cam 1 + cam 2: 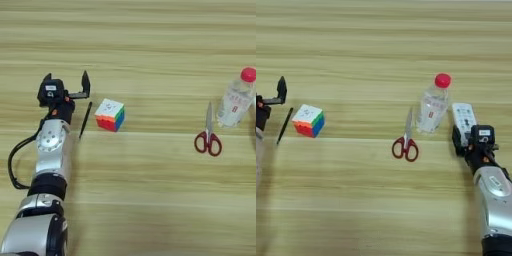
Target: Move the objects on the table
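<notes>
beside cube (110, 114), pen (85, 119) near left gripper (67, 81)

The table (150, 30) is light yellowish wood, smooth, with striped grain. The bottle (432, 111) is clear glossy plastic with a red plastic cap. The scissors (406, 136) have bare metal blades and shiny red handles. The cube (110, 114) looks like glossy coloured plastic.
</notes>
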You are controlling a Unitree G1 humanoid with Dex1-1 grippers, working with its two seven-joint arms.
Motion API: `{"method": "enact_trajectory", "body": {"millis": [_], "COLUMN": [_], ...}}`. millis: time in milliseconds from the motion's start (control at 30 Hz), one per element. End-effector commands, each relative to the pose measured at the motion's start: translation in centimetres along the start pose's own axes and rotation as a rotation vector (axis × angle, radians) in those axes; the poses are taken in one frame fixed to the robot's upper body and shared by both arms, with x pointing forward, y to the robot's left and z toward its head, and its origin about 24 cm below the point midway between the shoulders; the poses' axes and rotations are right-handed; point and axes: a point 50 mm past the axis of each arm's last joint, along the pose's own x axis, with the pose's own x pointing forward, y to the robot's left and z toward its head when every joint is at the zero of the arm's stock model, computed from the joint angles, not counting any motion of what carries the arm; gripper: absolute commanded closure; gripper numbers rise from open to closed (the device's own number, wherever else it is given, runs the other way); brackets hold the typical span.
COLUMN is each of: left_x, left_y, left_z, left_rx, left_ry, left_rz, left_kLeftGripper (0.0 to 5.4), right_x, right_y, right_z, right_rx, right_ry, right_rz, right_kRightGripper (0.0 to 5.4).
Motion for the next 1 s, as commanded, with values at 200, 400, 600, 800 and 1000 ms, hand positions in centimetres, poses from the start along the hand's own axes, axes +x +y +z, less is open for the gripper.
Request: {"method": "enact_trajectory", "body": {"millis": [200,400,600,800,1000], "left_x": [0.4,0.4,0.4,0.4,0.5], "left_y": [-0.5,-0.6,-0.7,-0.7,-0.6], "left_z": [0.1,0.1,0.1,0.0,0.0], "left_rx": [0.009,0.009,0.008,0.008,0.007], "left_ry": [-0.006,-0.007,-0.007,-0.007,-0.007], "left_rz": [-0.008,-0.009,-0.009,-0.009,-0.009], "left_kLeftGripper": [0.00,0.00,0.00,0.00,0.00], "right_x": [0.5,0.1,-0.5,-1.5,-2.1], "right_y": [-0.7,-1.1,-0.8,1.1,3.9], "right_z": [2.9,6.3,8.6,10.4,11.3], "right_rx": [-0.035,-0.064,-0.073,-0.063,-0.023], "right_ry": [-0.110,-0.233,-0.315,-0.386,-0.412], "right_rz": [-0.029,-0.045,-0.038,0.038,0.152], "right_kRightGripper": [2.49,2.49,2.49,2.49,2.49]}}
